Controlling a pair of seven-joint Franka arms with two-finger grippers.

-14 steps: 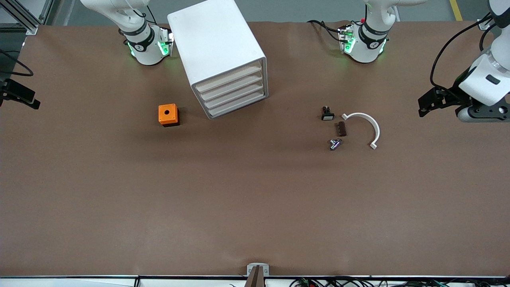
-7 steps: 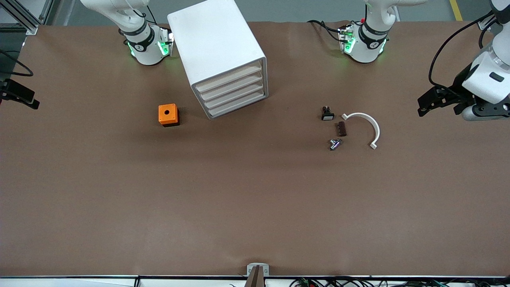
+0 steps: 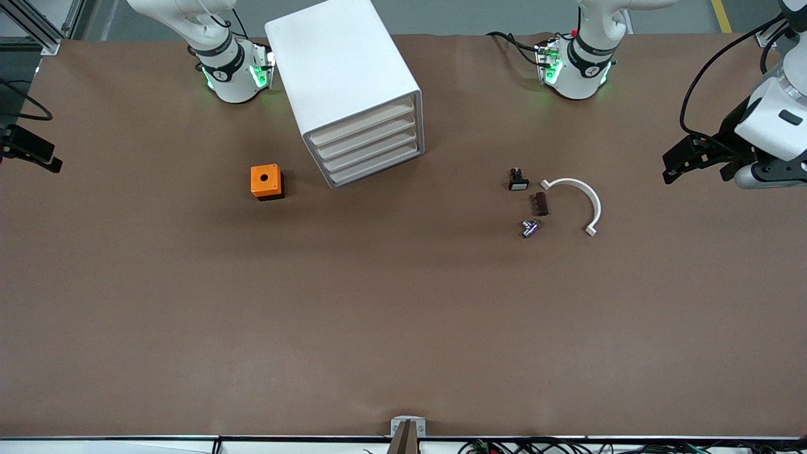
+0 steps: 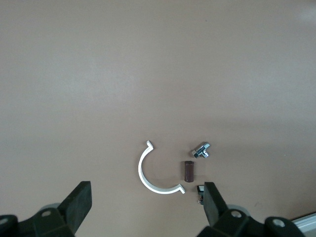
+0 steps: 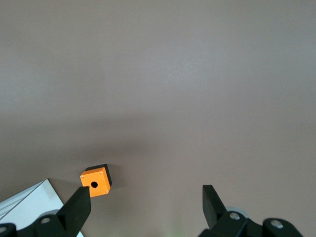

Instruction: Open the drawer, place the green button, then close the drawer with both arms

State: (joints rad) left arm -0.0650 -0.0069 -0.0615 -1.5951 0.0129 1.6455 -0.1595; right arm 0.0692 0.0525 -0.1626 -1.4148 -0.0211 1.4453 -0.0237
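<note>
The white cabinet [image 3: 343,69] stands near the right arm's base, and its four drawer fronts [image 3: 367,146] are all shut. No green-capped button shows in any view. My left gripper [image 3: 679,162] hangs open and empty above the left arm's end of the table; in the left wrist view [image 4: 146,193] its fingers are spread wide over small parts far below. My right gripper [image 3: 33,153] is at the right arm's end of the table. In the right wrist view [image 5: 145,197] it is open and empty, high over the orange cube and the cabinet's edge.
An orange cube with a hole [image 3: 266,181] [image 5: 96,181] sits beside the cabinet [image 5: 27,203]. Toward the left arm's end lie a black switch with a white face [image 3: 517,181] [image 4: 200,188], a brown block [image 3: 540,203] [image 4: 188,170], a metal fitting [image 3: 530,227] [image 4: 202,150] and a white half ring [image 3: 583,194] [image 4: 146,178].
My left arm's hand has stayed in place. The right gripper has barely moved. Nothing on the table has moved.
</note>
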